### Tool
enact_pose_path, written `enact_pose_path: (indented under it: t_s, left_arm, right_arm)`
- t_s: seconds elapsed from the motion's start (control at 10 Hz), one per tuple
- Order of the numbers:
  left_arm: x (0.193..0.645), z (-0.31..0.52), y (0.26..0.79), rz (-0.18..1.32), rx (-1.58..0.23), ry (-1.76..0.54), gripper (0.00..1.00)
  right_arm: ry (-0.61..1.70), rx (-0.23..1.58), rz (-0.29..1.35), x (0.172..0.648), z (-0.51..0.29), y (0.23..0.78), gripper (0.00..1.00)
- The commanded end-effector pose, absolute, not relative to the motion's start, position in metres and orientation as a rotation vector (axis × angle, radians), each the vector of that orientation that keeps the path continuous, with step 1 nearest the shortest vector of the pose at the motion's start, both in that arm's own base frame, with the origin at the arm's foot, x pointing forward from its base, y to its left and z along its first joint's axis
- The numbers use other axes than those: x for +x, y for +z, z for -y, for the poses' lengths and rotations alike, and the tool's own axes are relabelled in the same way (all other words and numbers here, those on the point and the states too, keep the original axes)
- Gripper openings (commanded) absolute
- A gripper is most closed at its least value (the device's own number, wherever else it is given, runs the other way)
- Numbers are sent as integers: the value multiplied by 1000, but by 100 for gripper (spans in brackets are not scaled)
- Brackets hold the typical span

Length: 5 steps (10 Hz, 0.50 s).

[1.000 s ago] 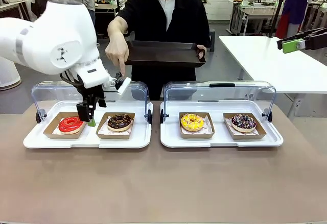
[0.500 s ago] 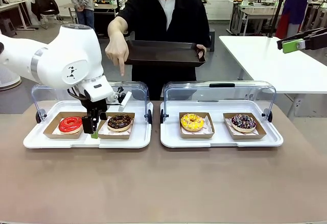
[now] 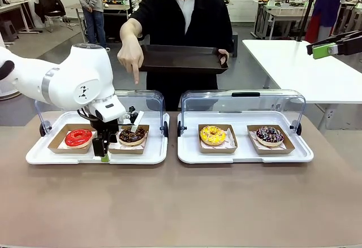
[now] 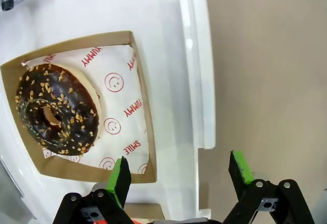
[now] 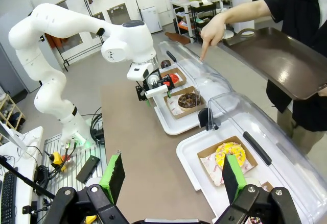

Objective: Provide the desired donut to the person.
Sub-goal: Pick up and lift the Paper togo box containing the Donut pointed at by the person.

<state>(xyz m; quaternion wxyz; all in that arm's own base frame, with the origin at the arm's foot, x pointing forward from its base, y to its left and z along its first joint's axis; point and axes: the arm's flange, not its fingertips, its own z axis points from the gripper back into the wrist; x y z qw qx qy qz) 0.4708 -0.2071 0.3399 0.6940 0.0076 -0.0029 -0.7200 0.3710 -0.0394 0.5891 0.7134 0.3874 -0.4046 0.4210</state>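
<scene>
The person (image 3: 181, 16) stands at the far side, holding a dark tray (image 3: 181, 60) in one hand. The other hand (image 3: 130, 56) points a finger down over the left case. Below it, a chocolate donut with nut bits (image 3: 132, 134) (image 4: 53, 110) lies in a paper-lined cardboard box. My left gripper (image 3: 102, 152) (image 4: 180, 175) hangs open at the near edge of that case. One fingertip is over the box's corner and the other is past the white rim, above the table. My right gripper (image 5: 172, 175) is open, high at the right (image 3: 328, 48), holding nothing.
A red donut (image 3: 78, 137) shares the left white case (image 3: 34, 156). A yellow donut (image 3: 212, 135) (image 5: 230, 155) and a sprinkled chocolate donut (image 3: 270, 135) sit in the right case (image 3: 243, 156). Both clear lids (image 3: 243, 98) stand raised at the back. Bare brown table lies in front.
My left arm has come down and drawn toward the near edge of the left case, staying between the red donut and the chocolate donut's box. The person's pointing hand stays put.
</scene>
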Motion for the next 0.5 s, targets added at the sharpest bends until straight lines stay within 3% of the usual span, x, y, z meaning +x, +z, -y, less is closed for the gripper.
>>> enact_pose_path:
  t_s: [0.0, 0.4]
  left_arm:
    - [481, 206, 339, 52, -11, -1572, 100]
    - [491, 203, 341, 64, 4, -1552, 100]
  right_arm:
    - [936, 880, 922, 373, 38, 589, 100]
    - [936, 880, 922, 373, 38, 589, 100]
